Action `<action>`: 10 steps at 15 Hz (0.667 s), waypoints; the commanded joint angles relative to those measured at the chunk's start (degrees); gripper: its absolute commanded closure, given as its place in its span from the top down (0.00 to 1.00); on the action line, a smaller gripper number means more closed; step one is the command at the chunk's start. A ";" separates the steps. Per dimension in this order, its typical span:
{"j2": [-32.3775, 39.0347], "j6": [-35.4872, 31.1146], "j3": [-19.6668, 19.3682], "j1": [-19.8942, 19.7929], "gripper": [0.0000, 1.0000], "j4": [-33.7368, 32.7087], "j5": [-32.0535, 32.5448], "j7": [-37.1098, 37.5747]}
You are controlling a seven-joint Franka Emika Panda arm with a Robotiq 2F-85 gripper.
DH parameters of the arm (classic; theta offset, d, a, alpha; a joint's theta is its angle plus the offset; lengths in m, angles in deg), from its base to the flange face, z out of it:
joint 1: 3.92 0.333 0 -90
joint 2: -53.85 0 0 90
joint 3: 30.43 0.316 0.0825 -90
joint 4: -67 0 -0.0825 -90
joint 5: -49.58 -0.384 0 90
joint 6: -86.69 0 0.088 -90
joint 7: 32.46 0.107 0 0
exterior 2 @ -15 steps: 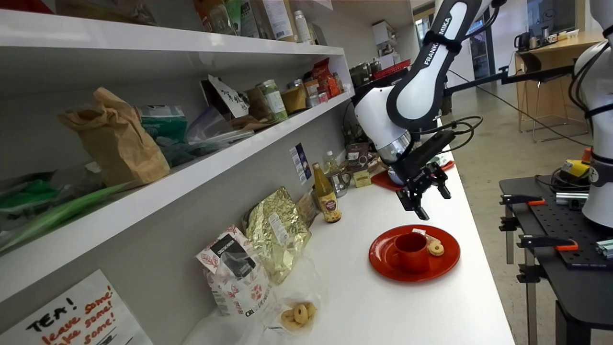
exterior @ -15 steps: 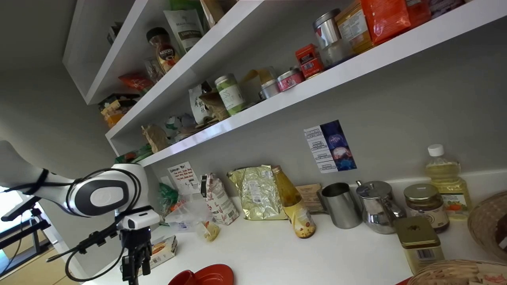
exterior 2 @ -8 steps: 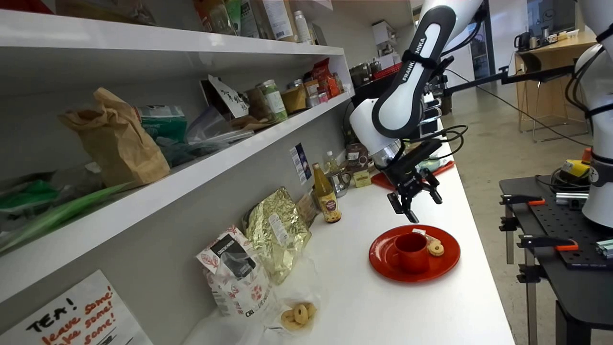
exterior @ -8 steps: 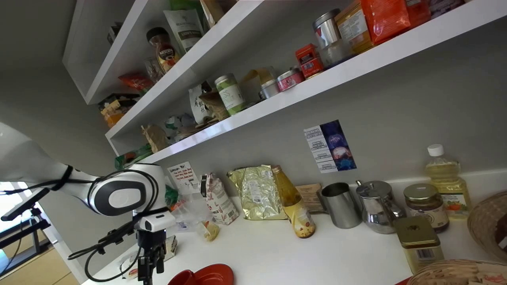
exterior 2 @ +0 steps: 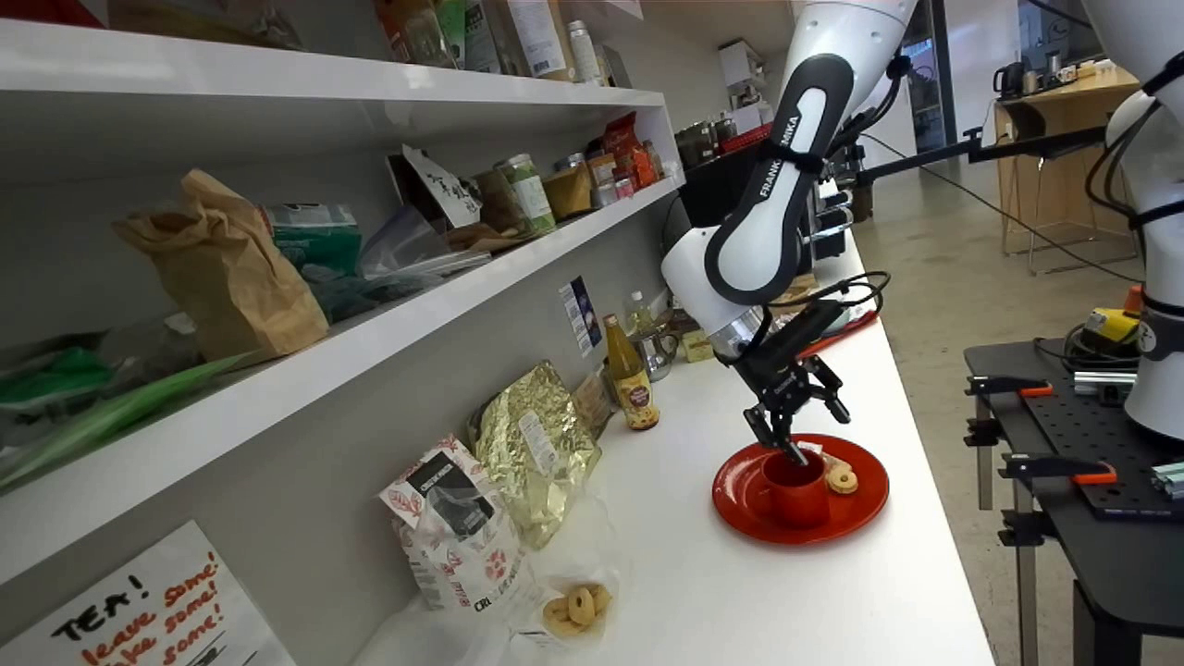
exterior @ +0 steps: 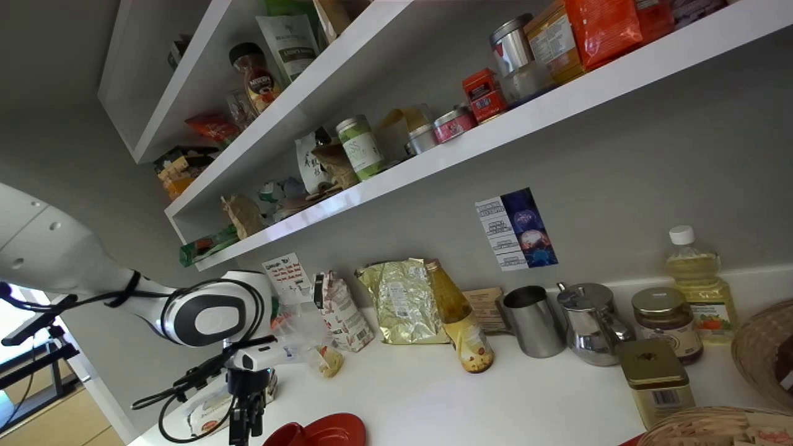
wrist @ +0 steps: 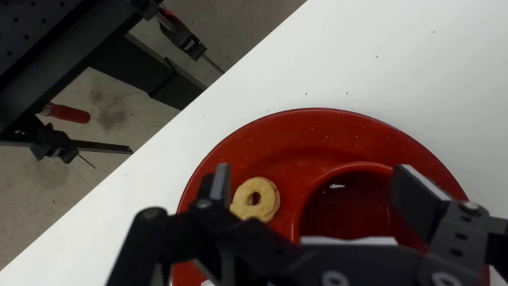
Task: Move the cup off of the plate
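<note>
The small red cup (exterior 2: 798, 501) stands upright on the red plate (exterior 2: 737, 504), beside ring-shaped biscuits (exterior 2: 842, 479). In an exterior view, the cup (exterior: 285, 436) and plate (exterior: 342, 428) are cut by the bottom edge. My gripper (exterior 2: 808, 435) is open and empty just above the cup, with one fingertip overlapping the cup's opening; I cannot tell whether it touches. In the wrist view the gripper (wrist: 317, 186) has its right finger over the far side of the cup (wrist: 341, 198) and its left finger beside the biscuits. The plate (wrist: 317, 127) shows around them; its near part is hidden.
A yellow bottle (exterior 2: 634, 384), a gold foil bag (exterior 2: 536, 453) and a flour bag (exterior 2: 462, 532) stand along the wall. A bag of ring biscuits (exterior 2: 575, 610) lies nearby. A shelf (exterior 2: 370, 361) overhangs the counter. The counter's edge (wrist: 198, 99) crosses the wrist view.
The arm has moved toward the plate and down. The open gripper has come from above the plate's far side to just over the cup. The cup and plate have not moved.
</note>
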 commanded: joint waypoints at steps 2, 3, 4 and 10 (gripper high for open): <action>4.70 0.80 -1.11 0.48 1.00 -3.79 -0.78 -1.23; 5.21 0.91 -1.30 0.44 1.00 -4.15 -0.79 -1.20; 5.70 0.99 -1.59 0.31 1.00 -4.48 -0.81 -1.25; 8.14 1.56 -2.60 0.36 0.99 -6.39 -0.47 -1.27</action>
